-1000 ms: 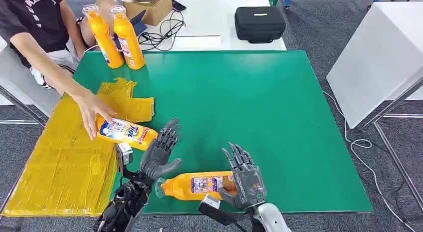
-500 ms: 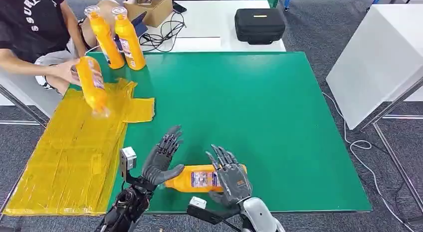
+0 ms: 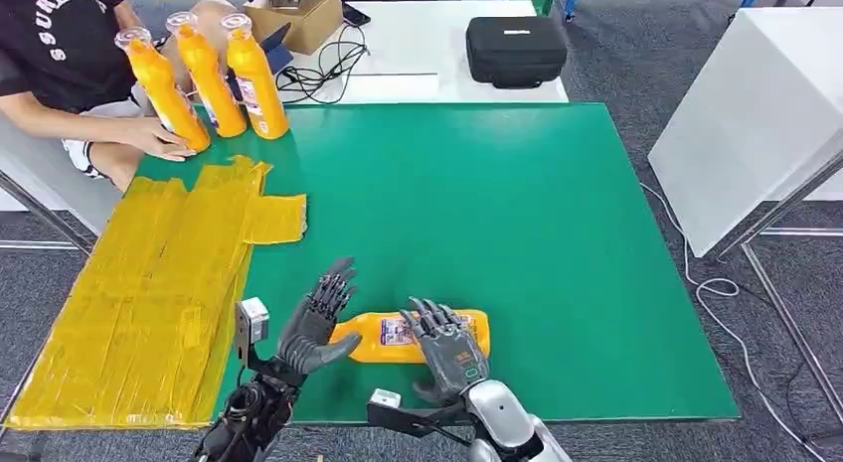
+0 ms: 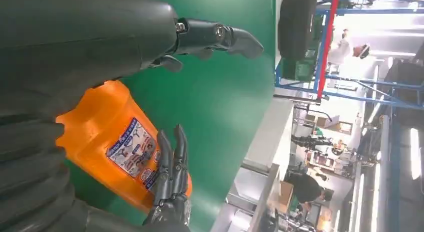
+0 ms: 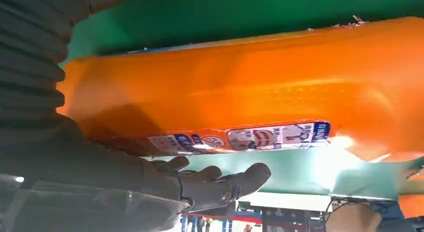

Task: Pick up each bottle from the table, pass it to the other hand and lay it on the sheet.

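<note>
Table: green top (image 3: 517,214) in a workshop with grey carpet; I see a white table behind it with a black case (image 3: 517,48), a cardboard box (image 3: 298,13) and cables.
Sheet: yellow sheet (image 3: 139,283) covers the left edge of the green table and hangs a little over it; its surface is wrinkled.
Person: a person's hand (image 3: 159,139) rests at the far left corner, touching the first of three standing bottles (image 3: 204,75), all orange with clear caps.
Left hand: my left hand (image 3: 316,321) is just beside the neck end of the lying bottle, fingers spread and pointing up and away; from the left wrist view (image 4: 100,37) I see the fingers apart and nothing held between them.
Bottle: the bottle (image 3: 383,338) lies on its side near the front edge of the green table, between my two hands, right of the sheet and not on it. It is orange plastic, flat-sided, with a label in white, blue and red on its body (image 5: 260,137).
Right hand: my right hand (image 3: 445,348) lies over the base end of the bottle, fingers spread across the label. It is open and does not grip it.
</note>
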`<state>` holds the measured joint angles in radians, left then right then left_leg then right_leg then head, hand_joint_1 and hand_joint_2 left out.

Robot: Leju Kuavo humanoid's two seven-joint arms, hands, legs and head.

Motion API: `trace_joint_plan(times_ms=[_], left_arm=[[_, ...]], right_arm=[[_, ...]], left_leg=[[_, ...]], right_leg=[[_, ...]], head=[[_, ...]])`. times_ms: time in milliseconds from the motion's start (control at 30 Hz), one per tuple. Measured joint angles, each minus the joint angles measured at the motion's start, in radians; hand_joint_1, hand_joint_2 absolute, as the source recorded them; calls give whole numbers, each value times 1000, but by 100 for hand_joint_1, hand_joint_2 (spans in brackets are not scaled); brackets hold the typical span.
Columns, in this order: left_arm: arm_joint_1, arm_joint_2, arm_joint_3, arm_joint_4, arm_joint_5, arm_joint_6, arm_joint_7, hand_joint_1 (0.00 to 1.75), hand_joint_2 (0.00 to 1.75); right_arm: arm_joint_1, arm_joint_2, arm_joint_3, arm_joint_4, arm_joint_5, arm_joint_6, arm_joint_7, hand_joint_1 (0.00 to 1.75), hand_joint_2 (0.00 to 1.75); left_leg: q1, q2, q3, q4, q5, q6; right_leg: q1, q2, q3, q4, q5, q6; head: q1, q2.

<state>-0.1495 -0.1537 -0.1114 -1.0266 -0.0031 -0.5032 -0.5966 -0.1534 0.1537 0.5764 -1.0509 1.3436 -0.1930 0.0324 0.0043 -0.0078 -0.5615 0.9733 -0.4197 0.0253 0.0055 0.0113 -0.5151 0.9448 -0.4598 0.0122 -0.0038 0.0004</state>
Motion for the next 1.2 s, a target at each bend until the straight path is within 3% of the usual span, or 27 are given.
trace_joint_plan(times_ms=[367, 733, 1200], left_arm=[[4, 0, 27, 0, -11, 0, 21, 0, 175], [24, 0, 42, 0, -10, 1, 40, 0, 175], [26, 2, 44, 1, -8, 3, 47, 0, 175]], right_arm=[[-12, 11, 5, 16, 11, 13, 39, 0, 175], [20, 20, -57, -35, 48, 36, 150, 0, 175], [57, 15, -130, -96, 77, 40, 191, 0, 175]], left_leg=[[0, 0, 7, 0, 0, 0], [0, -1, 7, 0, 0, 0], [-1, -1, 5, 0, 0, 0]], right_leg=[[0, 0, 6, 0, 0, 0], [0, -1, 5, 0, 0, 0], [-3, -1, 5, 0, 0, 0]], head=[[0, 0], [0, 0], [0, 0]])
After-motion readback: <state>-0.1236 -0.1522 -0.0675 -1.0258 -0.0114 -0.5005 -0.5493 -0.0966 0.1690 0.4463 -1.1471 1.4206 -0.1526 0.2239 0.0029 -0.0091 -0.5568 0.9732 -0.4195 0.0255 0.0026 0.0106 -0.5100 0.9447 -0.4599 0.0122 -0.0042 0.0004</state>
